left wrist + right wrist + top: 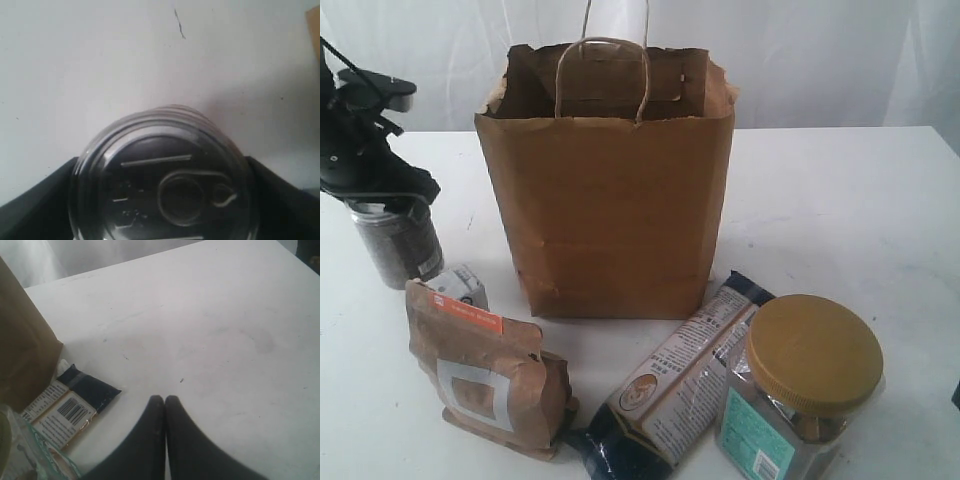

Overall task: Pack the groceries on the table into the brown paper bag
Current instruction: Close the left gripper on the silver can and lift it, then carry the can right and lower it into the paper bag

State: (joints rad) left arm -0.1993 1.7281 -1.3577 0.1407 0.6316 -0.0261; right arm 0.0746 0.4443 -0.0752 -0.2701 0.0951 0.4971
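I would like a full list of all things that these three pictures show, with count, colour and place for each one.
paper bag: 1, brown, upright at the middle of the table, top open, rim torn
pull-tab can: 1, grey, held up off the table, left of the bag
small carton: 1, white and blue, just behind the pouch, near the can
pouch: 1, brown with orange stripe, upright, front left
long packet: 1, dark blue, lying in front of the bag, beside the jar
clear jar: 1, gold lid, front right
table: 1, white, under everything
left claw: 1, black, holding the can, a finger on each side
right claw: 1, black, shut, above bare table near the packet
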